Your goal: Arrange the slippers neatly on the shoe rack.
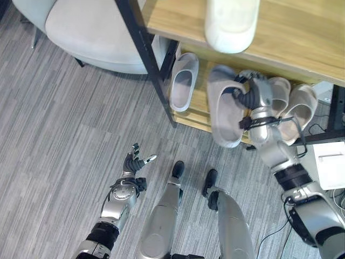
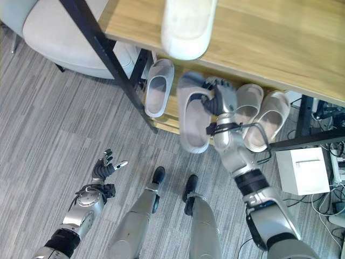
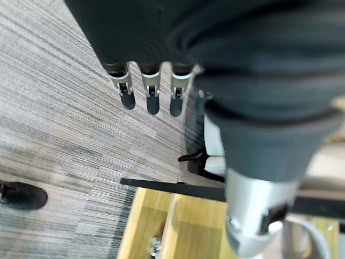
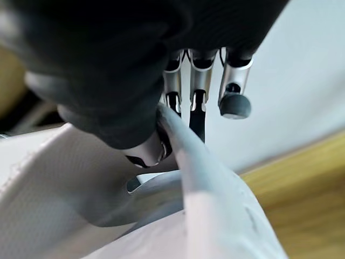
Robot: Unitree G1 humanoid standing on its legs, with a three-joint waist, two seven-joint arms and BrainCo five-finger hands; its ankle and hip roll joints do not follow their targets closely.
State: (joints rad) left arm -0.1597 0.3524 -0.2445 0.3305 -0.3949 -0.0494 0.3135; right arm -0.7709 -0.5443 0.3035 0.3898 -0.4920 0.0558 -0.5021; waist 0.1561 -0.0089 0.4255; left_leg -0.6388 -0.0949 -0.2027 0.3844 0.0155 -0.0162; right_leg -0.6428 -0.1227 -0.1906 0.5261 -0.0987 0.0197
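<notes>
I see grey striped carpet (image 1: 64, 135), a pale chair (image 1: 91, 32) and the wooden shoe rack (image 1: 302, 32). My right hand (image 1: 253, 94) is clamped on a grey slipper (image 1: 223, 108) at the lower shelf, between shelved slippers (image 1: 183, 81); left hand (image 1: 132, 162) hangs open over carpet

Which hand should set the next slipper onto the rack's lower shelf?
Right. The right hand already pinches the grey slipper at the shoe rack; the left hand hangs open over the floor.
</notes>
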